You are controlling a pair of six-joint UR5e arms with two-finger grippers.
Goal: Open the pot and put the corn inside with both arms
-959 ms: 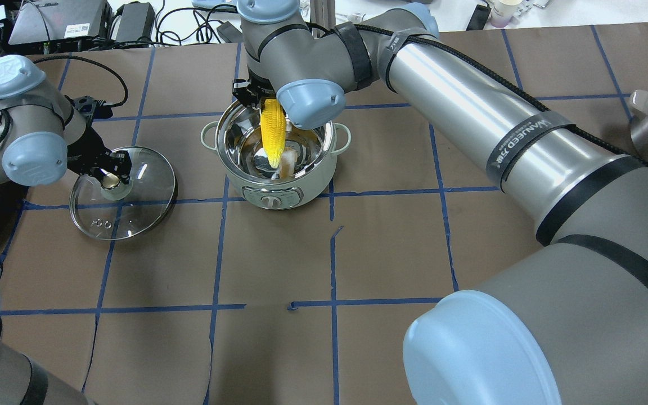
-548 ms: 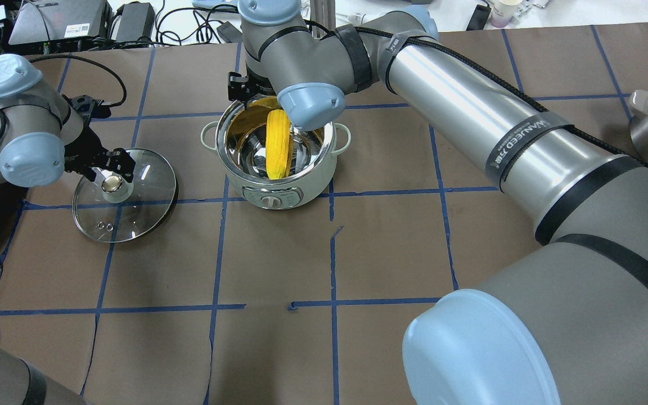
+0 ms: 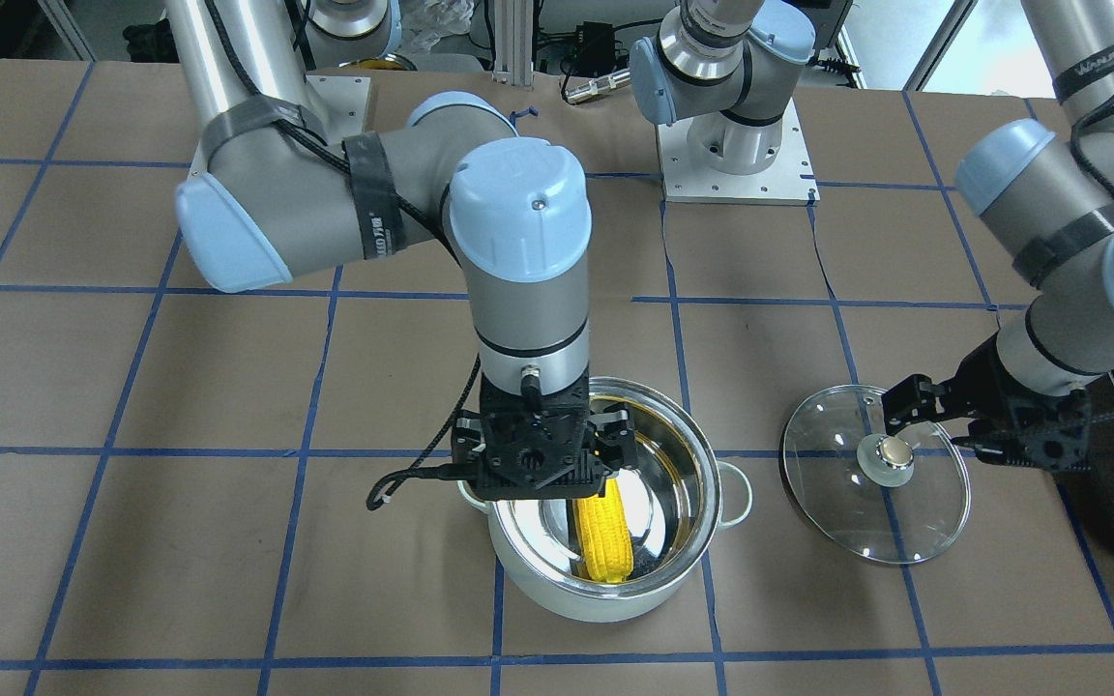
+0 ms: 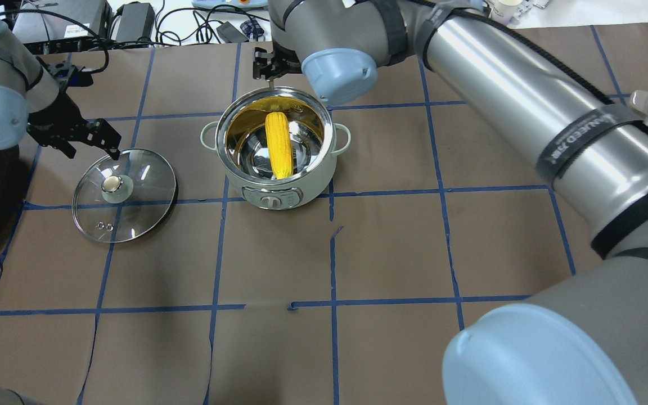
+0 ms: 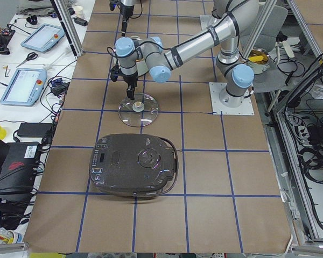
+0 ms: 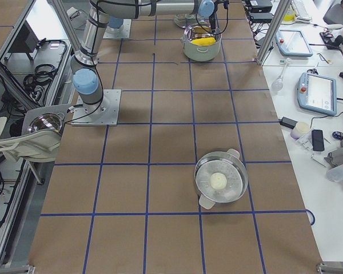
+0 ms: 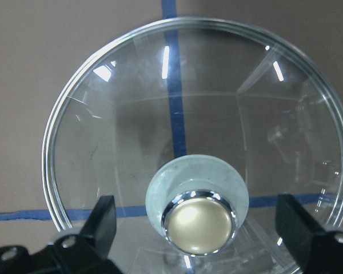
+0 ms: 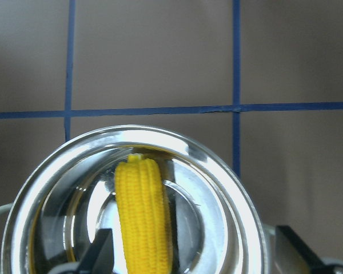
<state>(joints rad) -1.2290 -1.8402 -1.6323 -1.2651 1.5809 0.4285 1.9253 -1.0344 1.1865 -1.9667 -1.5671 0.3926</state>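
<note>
With left gripper [image 7: 195, 203] and right gripper [image 8: 194, 233] spread, corn [image 4: 278, 143] seemingly leans inside pot [image 4: 279, 194].

yellow corn [image 4: 278, 144], pale grey-white pot [image 4: 279, 188]

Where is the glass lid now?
In the overhead view, the glass lid lies on the table left of the pot, the left end effector hovering over it.
</note>
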